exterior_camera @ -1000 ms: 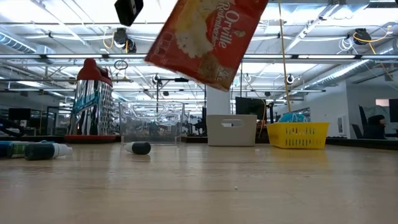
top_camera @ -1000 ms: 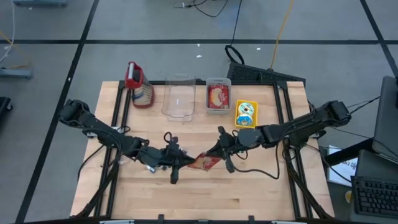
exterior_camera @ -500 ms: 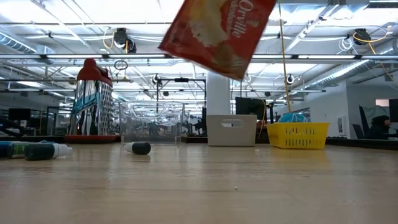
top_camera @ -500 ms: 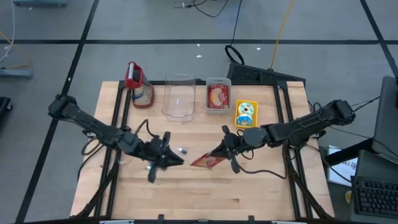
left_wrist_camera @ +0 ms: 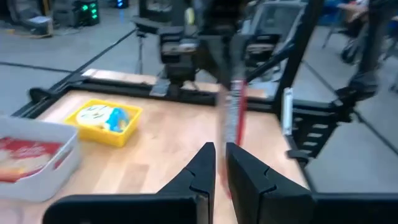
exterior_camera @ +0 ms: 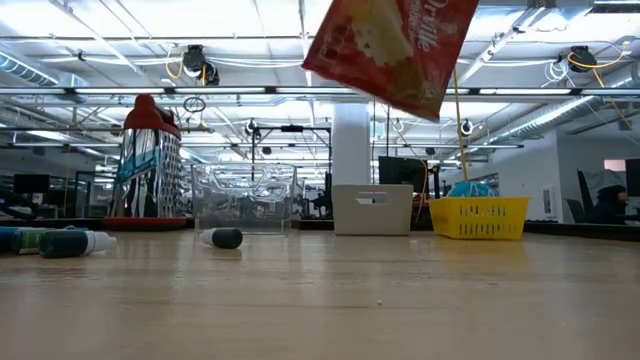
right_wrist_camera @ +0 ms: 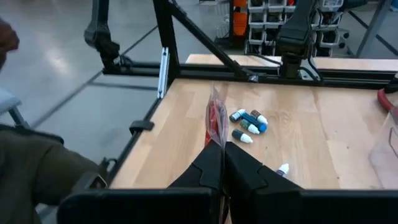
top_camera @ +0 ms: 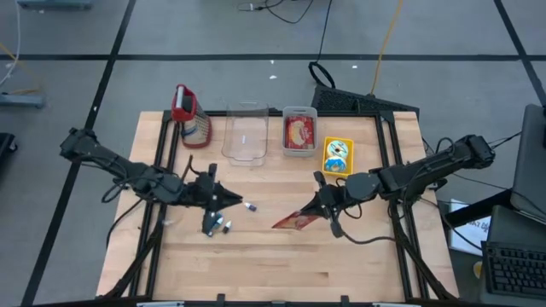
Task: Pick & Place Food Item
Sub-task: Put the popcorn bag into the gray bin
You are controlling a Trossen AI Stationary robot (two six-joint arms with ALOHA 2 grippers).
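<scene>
The right gripper (top_camera: pixel 328 207) pinches one edge of the red popcorn packet (top_camera: pixel 294 221), holding it in the air over the middle of the desk (top_camera: pixel 358 264). The left gripper (top_camera: pixel 220 198) sits nearby toward the left edge, fingers pressed together on nothing. With so thin a grip, I'd worry the dangling packet swings and slips before reaching any container.

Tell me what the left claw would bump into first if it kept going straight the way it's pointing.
Probably the red popcorn bag, held edge-on by the right claw. The left claw points straight at it across bare table in its wrist view, fingers nearly together; depth is hard to judge.
</scene>
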